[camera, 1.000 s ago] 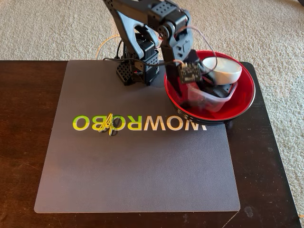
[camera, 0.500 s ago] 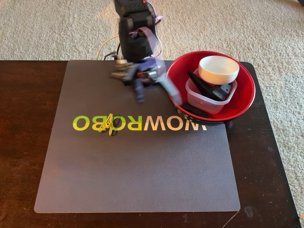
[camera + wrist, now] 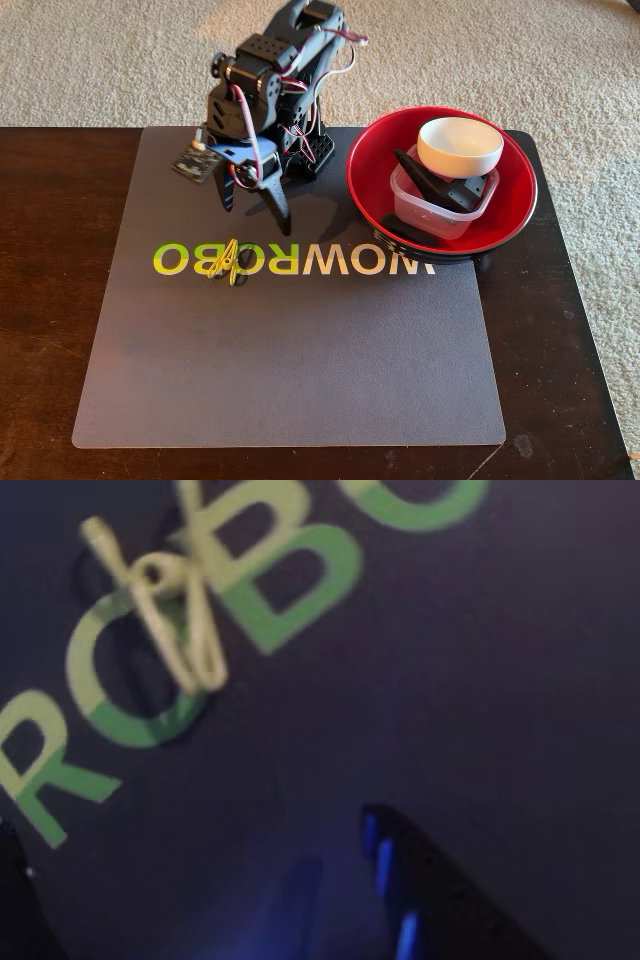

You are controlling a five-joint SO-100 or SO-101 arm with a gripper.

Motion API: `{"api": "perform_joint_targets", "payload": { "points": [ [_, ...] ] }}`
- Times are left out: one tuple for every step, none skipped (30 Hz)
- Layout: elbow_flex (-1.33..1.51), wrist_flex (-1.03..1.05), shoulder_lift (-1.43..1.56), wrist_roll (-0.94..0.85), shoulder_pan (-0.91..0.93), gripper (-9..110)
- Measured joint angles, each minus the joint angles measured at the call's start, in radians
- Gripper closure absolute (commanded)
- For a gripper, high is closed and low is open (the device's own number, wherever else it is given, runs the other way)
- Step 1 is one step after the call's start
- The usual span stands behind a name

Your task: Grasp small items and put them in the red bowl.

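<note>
Since a second ago we have swung our gripper (image 3: 255, 205) leftward off the red bowl (image 3: 515, 225); it now hangs empty, jaws spread. The yellow clip (image 3: 226, 260) lies on the mat (image 3: 300, 380) at its seven o'clock in the fixed view, long axis roughly twelve-to-six.

fixed view: bright, even, sharp, soft shadows | wrist view: dim, bluish, motion-blurred throughout
</note>
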Motion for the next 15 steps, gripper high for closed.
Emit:
{"api": "perform_joint_targets", "payload": {
  "points": [
    [-0.057, 0.0, -0.071, -0.041, -0.008, 58],
    [-0.124, 0.006, -0.153, -0.08, -0.009, 58],
    [-0.196, 0.012, -0.239, -0.106, -0.002, 58],
    [-0.267, 0.012, -0.327, -0.12, 0.0, 58],
    [-0.333, 0.012, -0.414, -0.121, 0.0, 58],
    [-0.383, 0.011, -0.495, -0.115, -0.002, 58],
    [-0.413, 0.008, -0.566, -0.103, 0.0, 58],
    [-0.425, 0.003, -0.621, -0.084, 0.0, 59],
    [-0.428, -0.009, -0.66, -0.063, 0.0, 60],
    [-0.431, -0.017, -0.69, -0.041, 0.0, 60],
    [-0.434, -0.023, -0.716, -0.014, 0.0, 61],
    [-0.439, -0.028, -0.741, 0.018, 0.0, 61],
    [-0.443, -0.032, -0.765, 0.054, 0.0, 61],
    [-0.446, -0.046, -0.788, 0.089, 0.0, 61],
    [-0.449, -0.069, -0.808, 0.112, 0.0, 61]
  ]
}}
